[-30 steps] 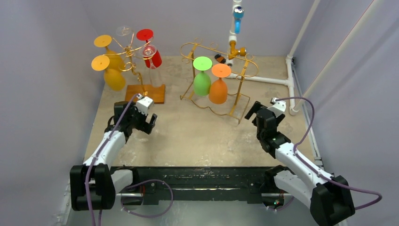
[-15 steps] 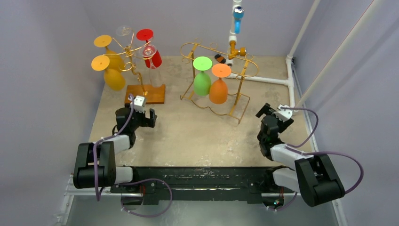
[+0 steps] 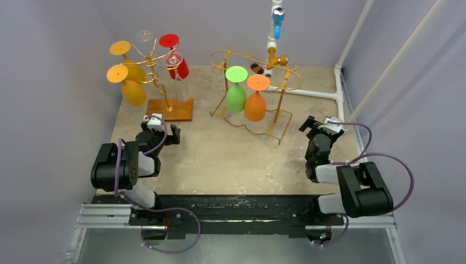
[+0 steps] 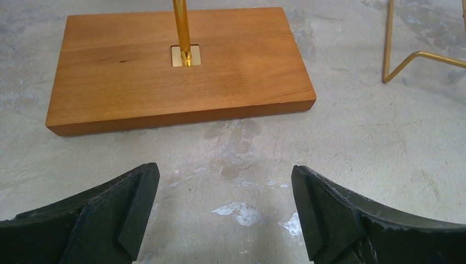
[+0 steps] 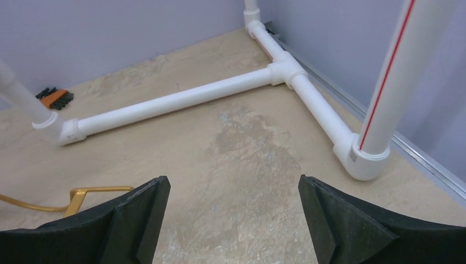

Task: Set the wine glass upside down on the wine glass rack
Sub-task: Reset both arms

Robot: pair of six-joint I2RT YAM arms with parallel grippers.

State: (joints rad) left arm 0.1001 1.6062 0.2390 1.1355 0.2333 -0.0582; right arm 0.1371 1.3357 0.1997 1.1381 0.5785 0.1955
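Wine glasses hang upside down on two racks. A gold wire rack (image 3: 275, 69) at the back middle carries a green glass (image 3: 236, 96) and an orange glass (image 3: 254, 107). A gold tree rack on a wooden base (image 3: 171, 109) carries yellow glasses (image 3: 133, 91), a red glass (image 3: 179, 69) and a clear one (image 3: 145, 36). My left gripper (image 3: 160, 133) is open and empty, low over the table just in front of the wooden base (image 4: 181, 66). My right gripper (image 3: 321, 127) is open and empty at the right, facing the white pipes.
White PVC pipes (image 5: 181, 102) run along the table's back right, with an upright pipe (image 5: 384, 82) near the right wall. A gold wire foot (image 5: 82, 193) of the wire rack lies left of the right gripper; another foot (image 4: 417, 55) shows in the left wrist view.
Both arms have moved their grippers slightly farther out over the table, keeping them at about the same height. Both grippers stayed open and empty.
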